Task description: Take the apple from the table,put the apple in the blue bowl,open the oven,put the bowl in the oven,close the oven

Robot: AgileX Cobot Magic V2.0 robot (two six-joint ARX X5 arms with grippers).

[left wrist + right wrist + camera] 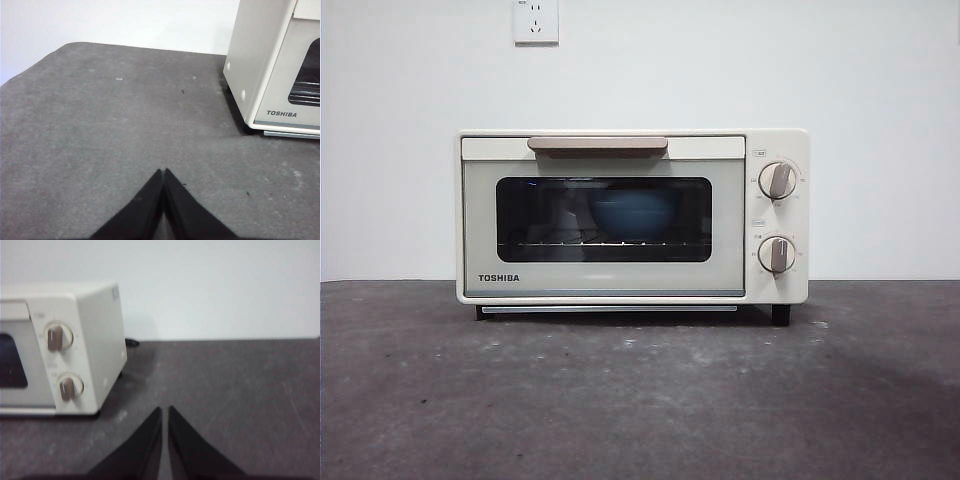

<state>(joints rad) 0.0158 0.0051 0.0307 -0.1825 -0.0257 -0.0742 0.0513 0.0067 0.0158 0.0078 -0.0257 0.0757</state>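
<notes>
Reading TOSHIBA on oven (pixel 603 215) door.

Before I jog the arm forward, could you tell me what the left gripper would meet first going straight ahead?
Judging by its wrist view, the left gripper points along bare dark grey table toward the white wall; the cream-white toaster oven sits off to one side.

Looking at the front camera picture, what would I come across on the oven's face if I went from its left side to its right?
TOSHIBA lettering → dark glass window with the blue bowl showing behind it → the two grey knobs, one above the other. The beige handle spans the top of the shut door, so it has no single place in the order.
</notes>
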